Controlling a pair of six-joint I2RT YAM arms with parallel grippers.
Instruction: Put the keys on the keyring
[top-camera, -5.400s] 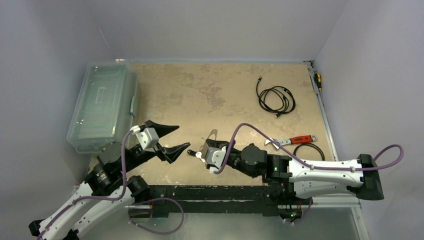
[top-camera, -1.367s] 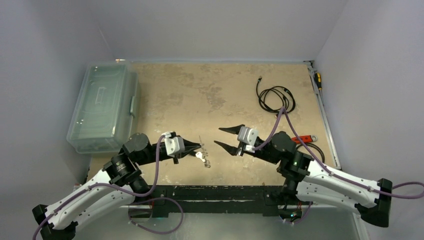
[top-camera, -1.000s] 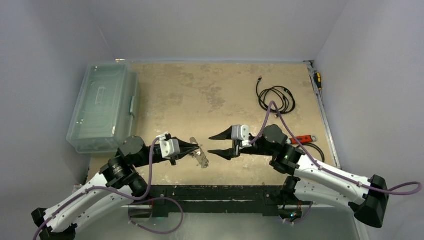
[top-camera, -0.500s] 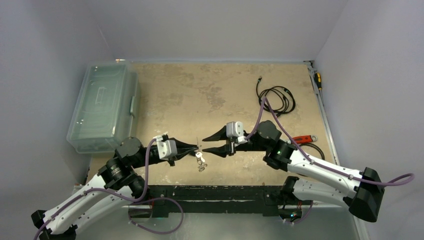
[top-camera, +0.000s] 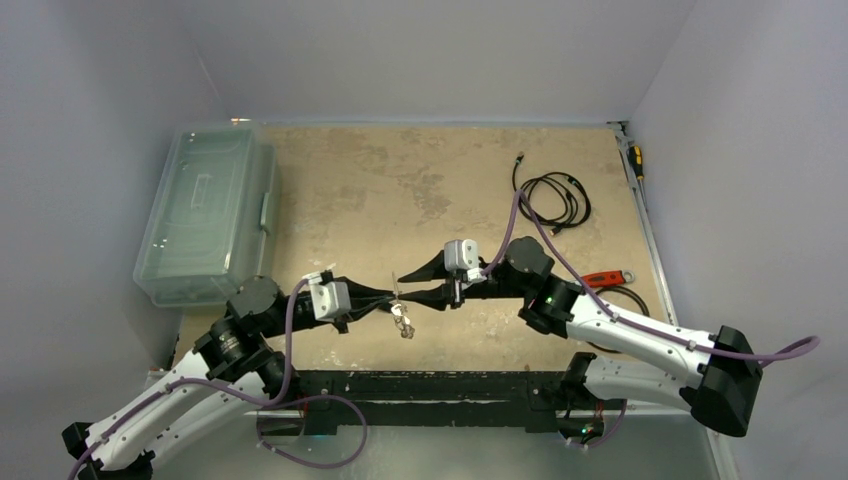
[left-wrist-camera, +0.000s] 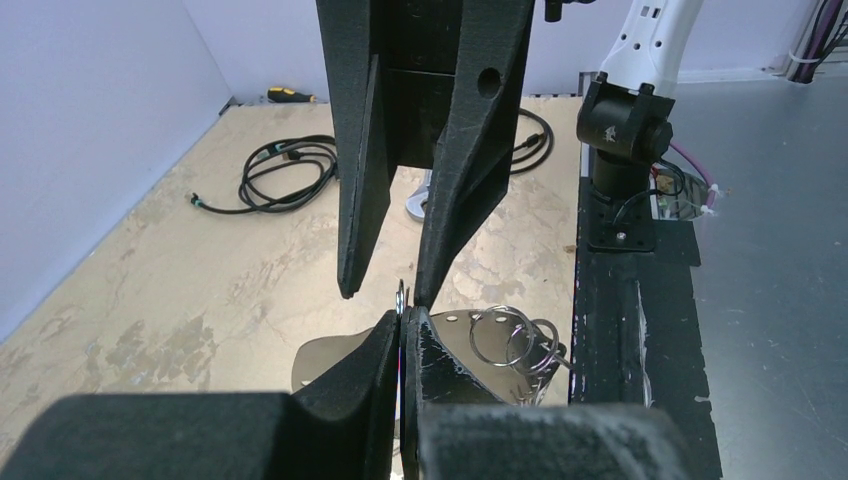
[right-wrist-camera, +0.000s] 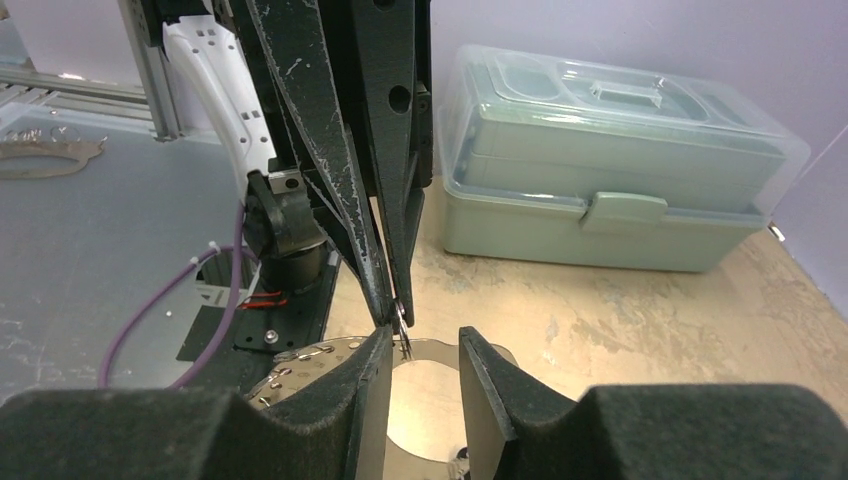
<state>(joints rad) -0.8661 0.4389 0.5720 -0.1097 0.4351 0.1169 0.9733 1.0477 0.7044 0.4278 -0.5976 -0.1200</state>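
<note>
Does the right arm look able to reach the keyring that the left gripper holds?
Probably yes. The left gripper pinches the keyring above the table, and the right gripper, jaws open, straddles its free edge.

A tabletop is shown in sandy beige, mottled with darker brown blotches and paler patches, and is enclosed by pale lilac-grey walls. At the left, a storage box is seen in translucent pale grey-green. A coiled cable is rendered in black. A wrench is marked by a red handle and a silver head. A screwdriver is coloured yellow and black. The left arm and right arm are clad in white shells with black joints, and purple cables are trailed along them. The left gripper and right gripper are finished in matte black. The keyring is seen as silvery-white metal.
</note>
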